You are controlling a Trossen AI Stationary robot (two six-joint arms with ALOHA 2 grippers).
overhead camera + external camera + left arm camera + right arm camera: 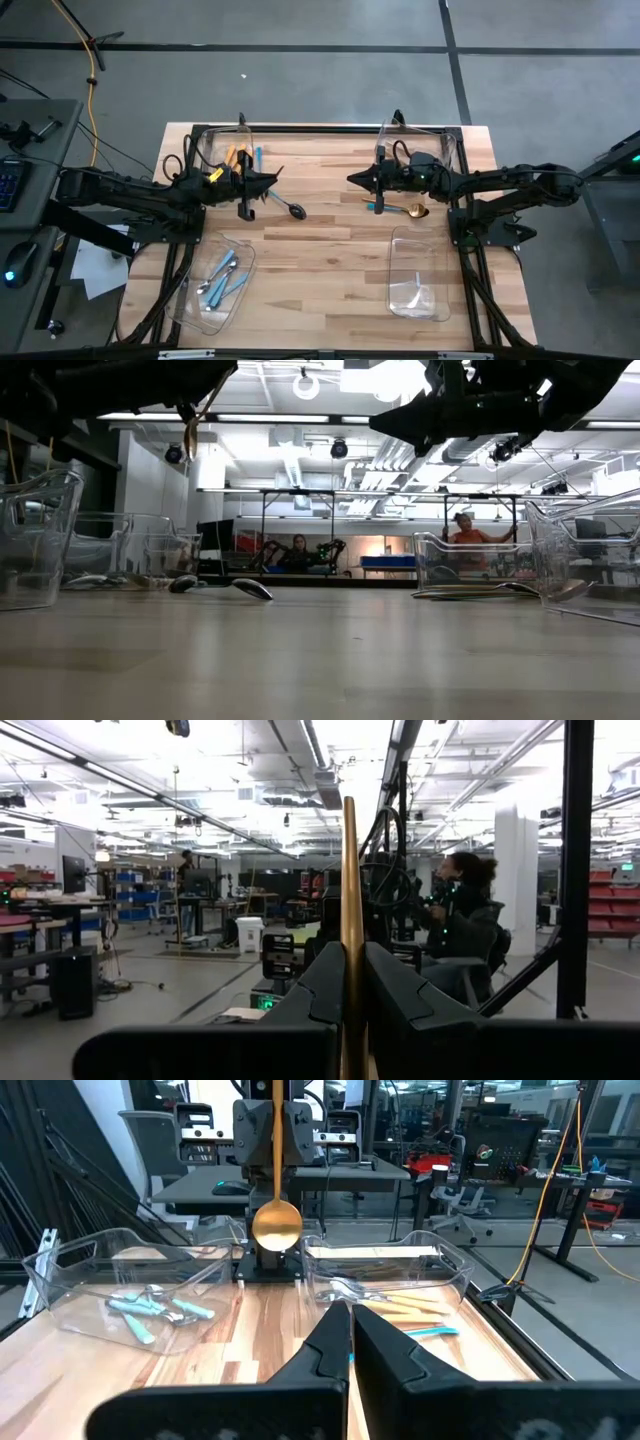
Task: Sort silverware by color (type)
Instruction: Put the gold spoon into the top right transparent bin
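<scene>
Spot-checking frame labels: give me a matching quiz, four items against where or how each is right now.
Items:
1. hanging gold spoon
2. light-blue-handled pieces
3. orange-handled pieces
4. right tool

States:
A. in the bin at the high view's upper left
B. shut, holding nothing
C. gripped by the left tool
D. in the bin at the high view's lower left

Pairs: 1-C, 2-D, 3-A, 4-B

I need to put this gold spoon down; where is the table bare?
Bare wood runs down the middle, between the bin of blue-handled pieces and the empty bin. It is crowded at the far edge: the orange-handled bin, a loose spoon, and cutlery under the right gripper.
</scene>
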